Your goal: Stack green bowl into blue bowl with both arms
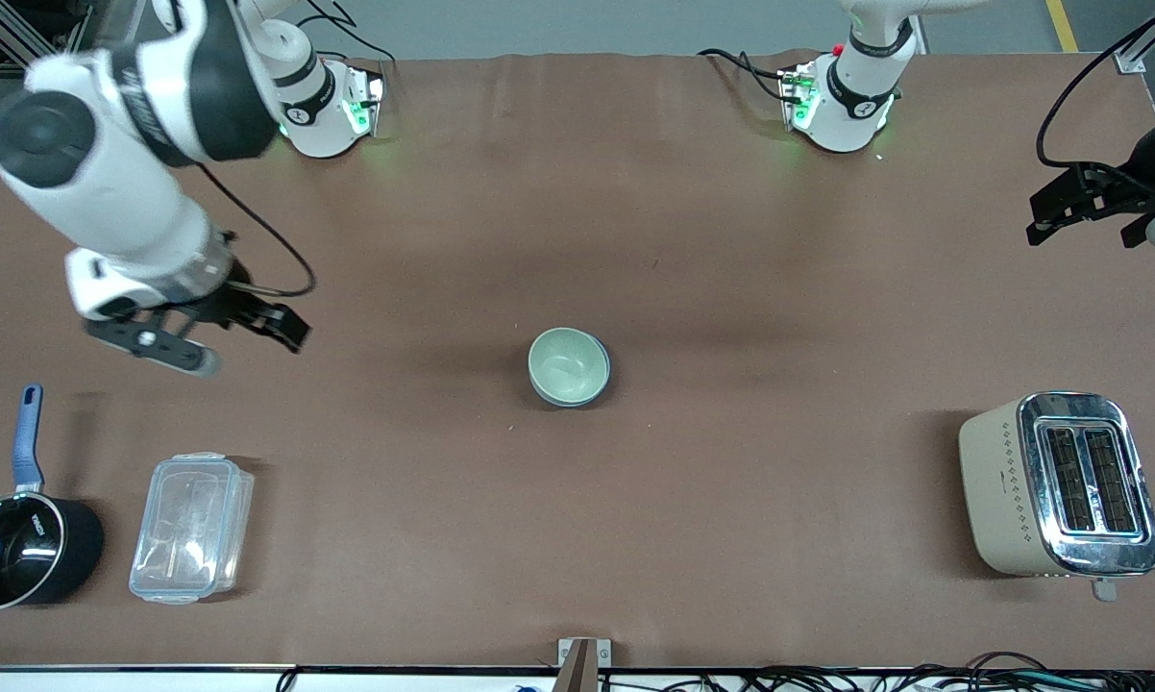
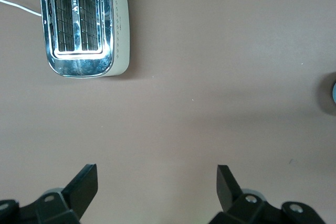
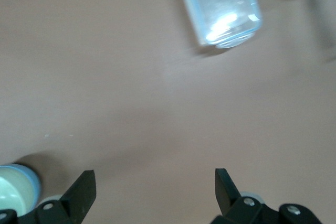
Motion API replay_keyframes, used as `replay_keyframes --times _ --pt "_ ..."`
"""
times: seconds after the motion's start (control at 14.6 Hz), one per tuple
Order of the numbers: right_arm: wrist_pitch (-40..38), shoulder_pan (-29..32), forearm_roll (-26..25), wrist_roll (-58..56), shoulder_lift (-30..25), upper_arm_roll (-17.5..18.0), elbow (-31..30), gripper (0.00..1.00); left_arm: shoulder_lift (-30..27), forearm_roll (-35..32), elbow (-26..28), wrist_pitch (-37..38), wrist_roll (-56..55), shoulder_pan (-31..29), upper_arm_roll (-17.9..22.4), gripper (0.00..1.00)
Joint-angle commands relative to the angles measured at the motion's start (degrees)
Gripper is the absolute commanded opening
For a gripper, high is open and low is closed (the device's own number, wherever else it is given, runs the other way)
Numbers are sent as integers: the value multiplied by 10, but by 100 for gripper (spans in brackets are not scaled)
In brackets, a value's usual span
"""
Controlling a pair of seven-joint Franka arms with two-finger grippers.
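Observation:
The pale green bowl (image 1: 566, 361) sits nested inside the blue bowl (image 1: 574, 401) at the middle of the table; only the blue rim and lower wall show around it. My right gripper (image 1: 249, 346) hangs open and empty over bare table, toward the right arm's end, well away from the bowls. My left gripper (image 1: 1083, 234) hangs open and empty over bare table at the left arm's end. The right wrist view shows the open right gripper (image 3: 155, 190), the green bowl (image 3: 11, 193) and the blue rim (image 3: 33, 183). The left wrist view shows the open left gripper (image 2: 157, 187) over bare table.
A black saucepan with a blue handle (image 1: 20, 538) and a clear plastic box (image 1: 191, 527) stand near the front camera at the right arm's end. A cream and chrome toaster (image 1: 1058, 485) stands at the left arm's end and shows in the left wrist view (image 2: 81, 24).

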State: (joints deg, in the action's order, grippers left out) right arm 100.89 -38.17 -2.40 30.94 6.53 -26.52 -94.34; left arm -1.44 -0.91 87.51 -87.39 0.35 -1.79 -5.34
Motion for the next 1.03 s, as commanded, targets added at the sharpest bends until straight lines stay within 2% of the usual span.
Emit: replay_keyframes --times 0.0,0.14,0.41,0.62,0.68,0.96 --pt "-80 49 -22 -53 -15 8 66 100 -8 8 5 4 13 -3 0 100" --pt "-120 125 -16 -124 -15 46 101 100 -8 8 4 5 24 -3 1 100" --pt "-122 270 -14 -247 -29 112 119 100 -3 6 2 4 25 -5 2 100" --pt "-156 407 -14 -286 -33 227 132 100 6 0 -14 5 21 -3 4 100" --pt "-161 427 -16 -286 -33 251 134 100 6 -1 -14 5 23 -5 4 100" --pt "-159 421 -14 -287 -41 251 128 100 6 1 -14 5 25 -4 4 100"
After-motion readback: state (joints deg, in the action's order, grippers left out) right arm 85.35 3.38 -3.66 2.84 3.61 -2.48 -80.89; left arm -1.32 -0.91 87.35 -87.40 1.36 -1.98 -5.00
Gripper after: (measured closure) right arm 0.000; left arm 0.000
